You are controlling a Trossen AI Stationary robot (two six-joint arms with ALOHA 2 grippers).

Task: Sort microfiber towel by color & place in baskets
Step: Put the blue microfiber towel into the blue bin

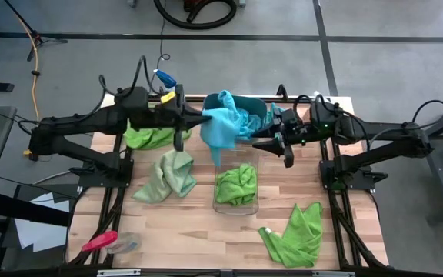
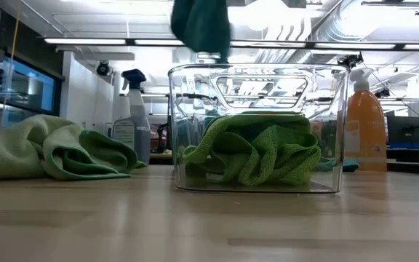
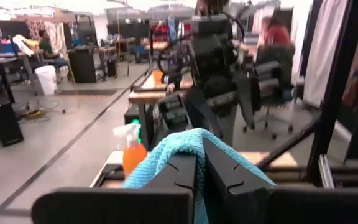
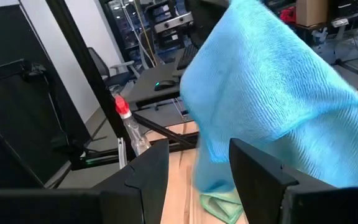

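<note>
Above the far middle of the tabletop (image 1: 206,231), my left end effector (image 1: 204,120) is clamped shut on a turquoise towel (image 1: 223,123), which hangs free in the air, its tail trailing down toward the clear bin (image 1: 235,206). My right end effector (image 1: 274,138) sits close on the towel's other side with its fingers partly open and gripping nothing; the cloth drapes just ahead of them in the right wrist view.

The teal tub (image 1: 261,108) lies directly behind the suspended towel, partly hidden by it. The clear bin holds one lime green towel (image 1: 237,185); three more green towels lie loose on the tabletop.

Assessment: the turquoise towel belongs in the teal tub. I should carry it farther back until the whole drape clears the tub's near rim, keeping the tail off the clear bin, then lower before releasing. The right arm should stay clear of the cloth.
</note>
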